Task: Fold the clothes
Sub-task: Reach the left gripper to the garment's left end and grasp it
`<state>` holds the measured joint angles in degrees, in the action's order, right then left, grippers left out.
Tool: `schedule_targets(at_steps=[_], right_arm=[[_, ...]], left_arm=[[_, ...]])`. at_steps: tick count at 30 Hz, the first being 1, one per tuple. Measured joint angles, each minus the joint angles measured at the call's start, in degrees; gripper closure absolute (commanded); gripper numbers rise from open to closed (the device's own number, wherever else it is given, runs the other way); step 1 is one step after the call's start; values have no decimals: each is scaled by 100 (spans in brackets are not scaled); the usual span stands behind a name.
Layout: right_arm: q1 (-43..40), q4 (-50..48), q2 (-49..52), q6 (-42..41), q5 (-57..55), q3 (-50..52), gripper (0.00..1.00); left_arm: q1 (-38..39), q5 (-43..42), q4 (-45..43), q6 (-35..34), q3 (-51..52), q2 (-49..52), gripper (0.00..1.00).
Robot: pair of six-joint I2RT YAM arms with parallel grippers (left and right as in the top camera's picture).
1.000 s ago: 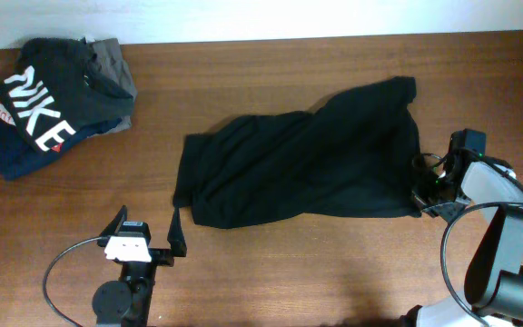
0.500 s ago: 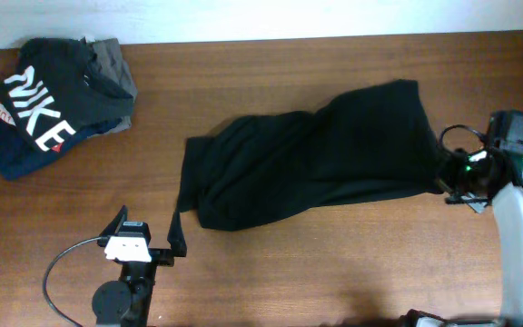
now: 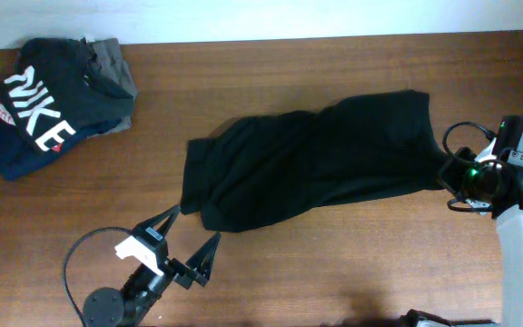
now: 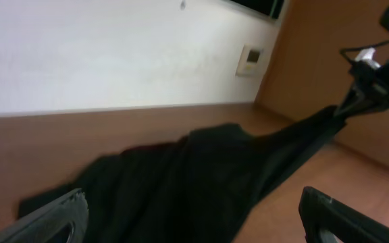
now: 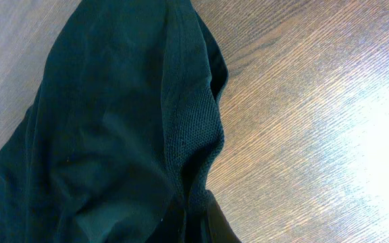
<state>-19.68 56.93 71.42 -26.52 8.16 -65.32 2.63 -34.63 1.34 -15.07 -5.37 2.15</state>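
1. Centrally, the black T-shirt (image 3: 307, 168) lies stretched across the wooden table (image 3: 334, 272) as a long, rumpled band. It runs from the middle of the table out to the right side.
2. The shirt's left end is bunched and rests flat on the wood. Its right end narrows into a drawn-out point.
3. The right gripper (image 3: 449, 174) is clamped tight on that right-hand point, at the right edge of the table. In the right wrist view a hemmed, ribbed edge of the cloth runs down into the pinch at the bottom of the frame.
4. In the left wrist view the fabric rises off the table toward the right gripper, taut along its upper edge.
5. The left gripper (image 3: 198, 223) stands spread wide and grasps nothing. It is on the near side, just short of the shirt's near-left corner.
6. One of its fingertips (image 3: 176, 211) sits just beside that corner; whether it touches the cloth cannot be told. The other points at the shirt's near edge.
7. At the far left corner sits a separate pile, well apart from the shirt. It has a dark garment with white NIKE lettering (image 3: 44, 104) on top and a grey garment (image 3: 116, 65) tucked behind it.
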Motion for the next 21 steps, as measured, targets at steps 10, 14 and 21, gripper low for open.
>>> schedule_targets(at_steps=[10,14,21], right_arm=[[0,-13,0,4,144,0,95],[0,-9,0,20,153,0,93],[0,-35,0,22,190,0,94]], left_arm=[[0,-490,595,286,-2146,2288,1],[0,-595,879,164,-2181,2957,1],[387,496,3840,-334,-3156,4356,1]])
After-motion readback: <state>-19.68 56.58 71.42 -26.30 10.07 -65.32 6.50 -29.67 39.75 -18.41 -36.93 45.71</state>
